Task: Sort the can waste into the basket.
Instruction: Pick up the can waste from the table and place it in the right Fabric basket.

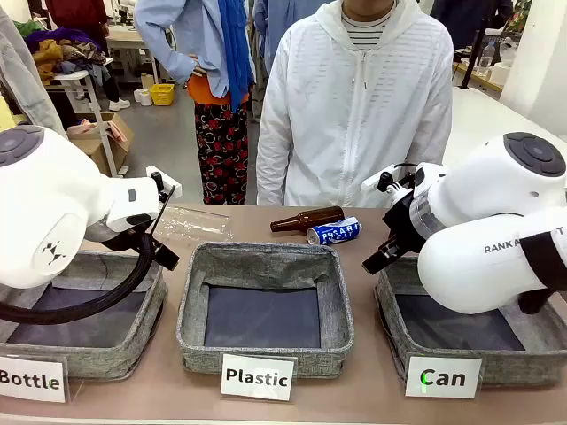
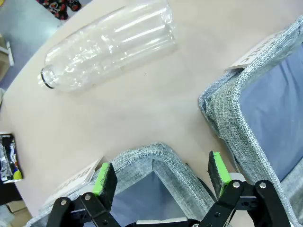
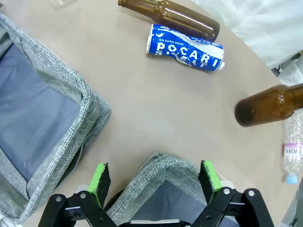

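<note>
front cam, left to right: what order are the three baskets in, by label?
basket labelled Bottle → basket labelled Plastic → basket labelled Can

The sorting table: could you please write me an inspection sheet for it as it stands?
Surface: tan table, no spills seen.
Job's things: blue Pocari Sweat can lies dented beside a brown bottle; black printed can lies near the table's edge; Can basket, visible floor bare.
Clutter: second brown bottle, clear plastic bottle and small labelled bottle, all lying down; Plastic basket and Bottle basket.
Tools: left tool open over the Bottle basket's corner; right tool open over the Can basket's corner; both empty.
Cables: black cable loops below the left arm.
Surroundings: person in white jacket at the far side; another person behind.
</note>
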`<state>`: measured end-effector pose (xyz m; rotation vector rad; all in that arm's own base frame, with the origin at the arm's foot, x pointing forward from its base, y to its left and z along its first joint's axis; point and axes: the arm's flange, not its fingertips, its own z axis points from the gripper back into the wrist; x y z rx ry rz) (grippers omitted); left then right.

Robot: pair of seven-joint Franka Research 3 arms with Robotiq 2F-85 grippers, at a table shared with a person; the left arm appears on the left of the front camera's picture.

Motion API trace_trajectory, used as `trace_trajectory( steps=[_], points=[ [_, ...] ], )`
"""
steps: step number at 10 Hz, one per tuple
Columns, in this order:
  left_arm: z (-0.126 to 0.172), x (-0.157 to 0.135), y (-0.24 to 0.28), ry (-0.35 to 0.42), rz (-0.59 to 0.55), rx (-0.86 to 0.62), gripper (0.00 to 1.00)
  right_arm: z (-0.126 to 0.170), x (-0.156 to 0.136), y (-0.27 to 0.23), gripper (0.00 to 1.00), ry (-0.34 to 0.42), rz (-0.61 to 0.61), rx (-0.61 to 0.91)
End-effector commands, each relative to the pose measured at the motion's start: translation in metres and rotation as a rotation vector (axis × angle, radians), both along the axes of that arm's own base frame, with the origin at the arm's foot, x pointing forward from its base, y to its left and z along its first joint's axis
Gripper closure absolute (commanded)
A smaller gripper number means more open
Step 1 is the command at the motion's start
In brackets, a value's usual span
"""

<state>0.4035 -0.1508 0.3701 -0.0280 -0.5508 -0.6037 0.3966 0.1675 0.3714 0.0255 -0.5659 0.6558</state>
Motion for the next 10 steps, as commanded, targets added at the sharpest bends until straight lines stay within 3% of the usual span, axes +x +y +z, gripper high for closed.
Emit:
trace_trajectory(
  steps=[1,10],
  points=[
    [0.0000,0.0000,0.0000,0.000,0.000,0.000,0.00,0.0000,0.0000,0.0000,0.00,0.000,0.000,0.000],
    [0.0000,0.0000,0.0000,0.000,0.000,0.000,0.00,0.0000,0.0000,0.0000,0.00,0.000,0.000,0.000]
  ],
)
